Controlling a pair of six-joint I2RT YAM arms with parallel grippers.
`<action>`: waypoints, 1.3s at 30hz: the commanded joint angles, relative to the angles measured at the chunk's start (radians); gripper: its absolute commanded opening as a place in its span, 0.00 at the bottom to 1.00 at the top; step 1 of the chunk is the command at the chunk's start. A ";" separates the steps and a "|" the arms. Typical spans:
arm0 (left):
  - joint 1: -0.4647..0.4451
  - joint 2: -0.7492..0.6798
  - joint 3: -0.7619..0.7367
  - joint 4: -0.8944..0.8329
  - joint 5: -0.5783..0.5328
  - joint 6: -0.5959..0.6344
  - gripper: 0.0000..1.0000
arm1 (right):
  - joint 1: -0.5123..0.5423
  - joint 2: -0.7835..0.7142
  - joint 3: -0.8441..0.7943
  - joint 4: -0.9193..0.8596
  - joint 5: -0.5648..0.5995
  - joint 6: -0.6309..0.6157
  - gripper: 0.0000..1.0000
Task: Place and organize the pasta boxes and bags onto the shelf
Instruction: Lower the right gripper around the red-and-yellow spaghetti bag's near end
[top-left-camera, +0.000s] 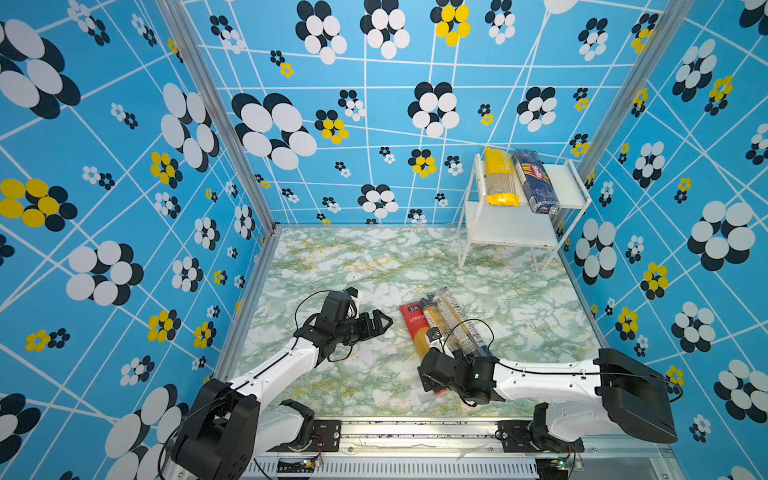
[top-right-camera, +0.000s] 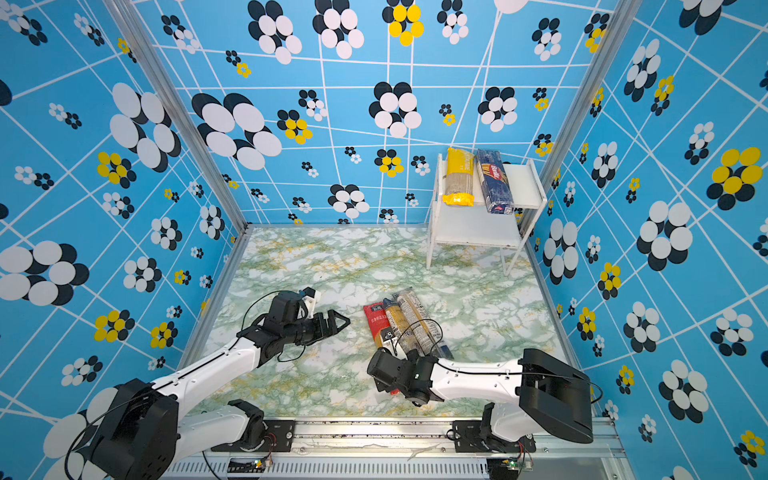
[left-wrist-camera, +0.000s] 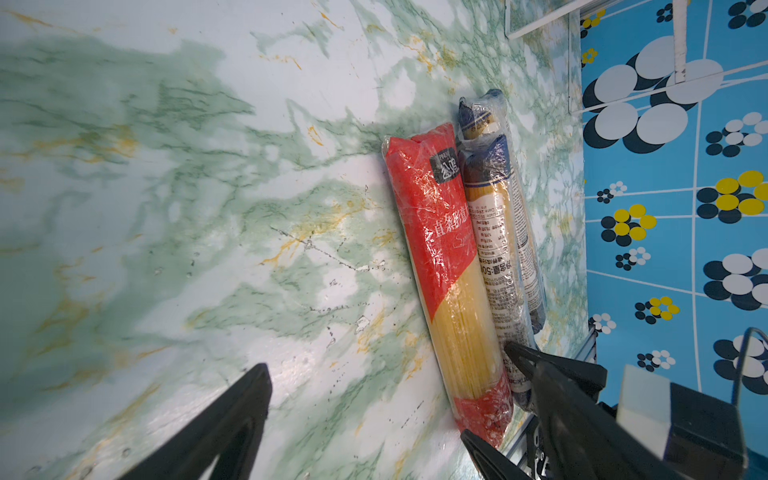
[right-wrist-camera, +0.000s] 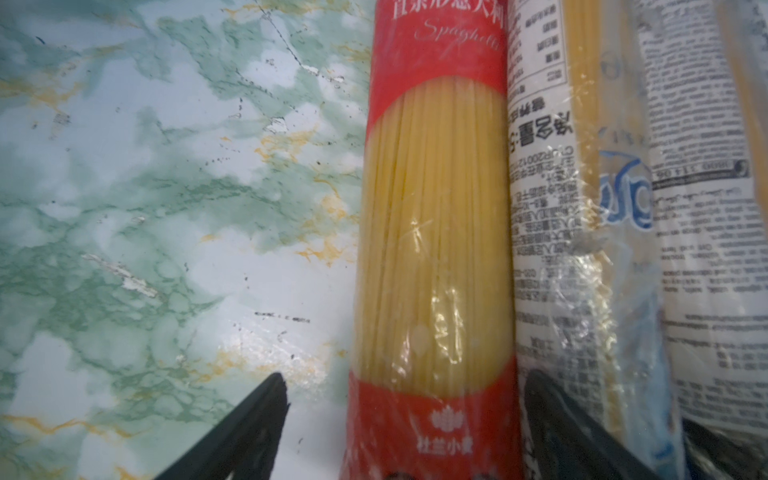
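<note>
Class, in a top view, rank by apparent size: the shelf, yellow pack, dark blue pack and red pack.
1. shelf
2. dark blue pack and yellow pack, about alike
3. red pack, slimmest; the right gripper hides its near end, so this place is unsure

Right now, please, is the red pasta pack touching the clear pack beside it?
Touching: the right wrist view shows the red pack pressed against the clear pack.

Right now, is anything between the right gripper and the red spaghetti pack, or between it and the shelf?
Nothing blocks the grasp: the open right gripper straddles the red-and-clear plastic spaghetti pack. Toward the white two-tier metal shelf, only two slim clear spaghetti packs lie beside it, flat on the tabletop.
</note>
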 joint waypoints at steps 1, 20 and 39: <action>-0.006 -0.001 -0.016 0.019 -0.008 -0.002 0.99 | 0.005 0.032 -0.031 -0.045 0.000 0.049 0.92; -0.015 0.063 0.016 0.050 -0.007 -0.007 0.99 | 0.004 0.222 0.029 -0.072 -0.049 0.071 0.90; -0.017 0.077 0.005 0.061 -0.032 -0.009 0.99 | -0.027 0.308 0.016 0.087 -0.156 0.019 0.68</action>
